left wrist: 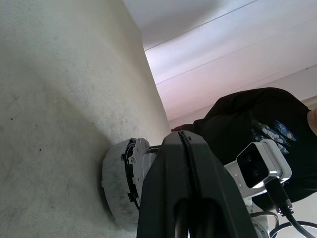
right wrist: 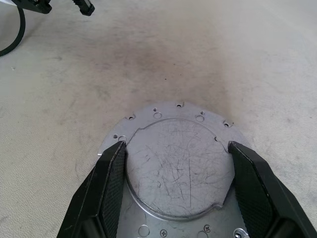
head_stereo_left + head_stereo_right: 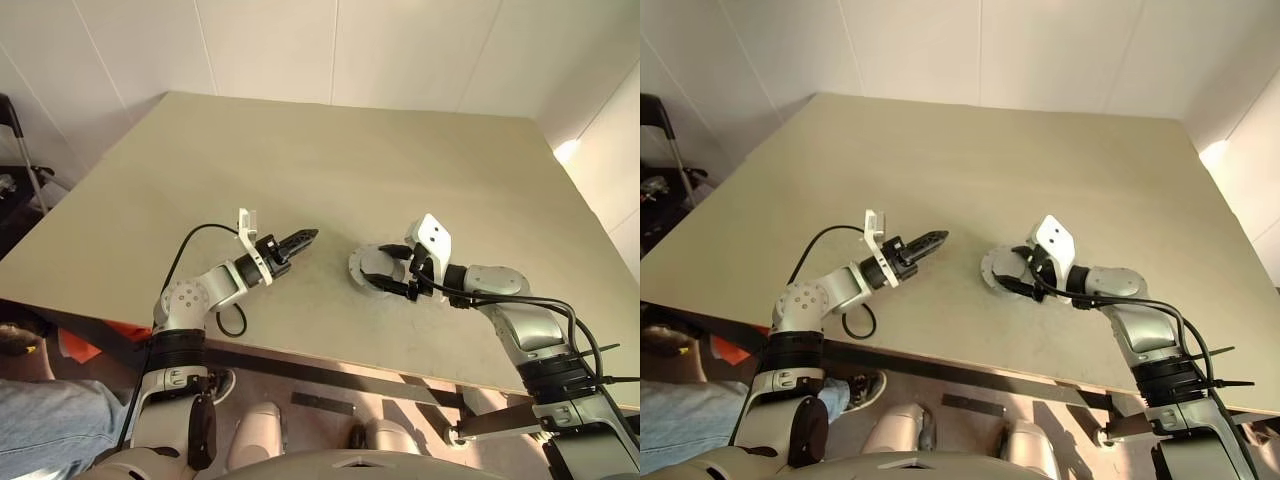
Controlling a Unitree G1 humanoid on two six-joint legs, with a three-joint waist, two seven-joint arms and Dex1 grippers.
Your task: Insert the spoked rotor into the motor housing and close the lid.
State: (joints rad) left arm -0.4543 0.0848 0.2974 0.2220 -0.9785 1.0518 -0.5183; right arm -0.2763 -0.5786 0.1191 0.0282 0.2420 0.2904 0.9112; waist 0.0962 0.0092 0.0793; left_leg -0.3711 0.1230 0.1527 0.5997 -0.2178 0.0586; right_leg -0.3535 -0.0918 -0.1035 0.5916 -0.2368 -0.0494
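Note:
The motor housing [image 3: 362, 268], a thick round silver part, lies on the table [image 3: 300, 150] in front of me. Its top [image 2: 178, 168] is a flat silver plate with small holes round the rim and a scratched raised disc in the middle; I cannot tell whether this is the lid. The spoked rotor is hidden. My right gripper [image 2: 177, 146] reaches over the housing from the right, one finger against each side of the raised disc. My left gripper [image 3: 312, 236] is shut and empty, hovering just left of the housing and pointing at it.
A person in a black shirt [image 1: 257, 119] stands off to the right of the table. A leg in blue jeans [image 3: 40, 420] shows below the table's near left edge, and a dark cart [image 3: 15, 170] stands further left.

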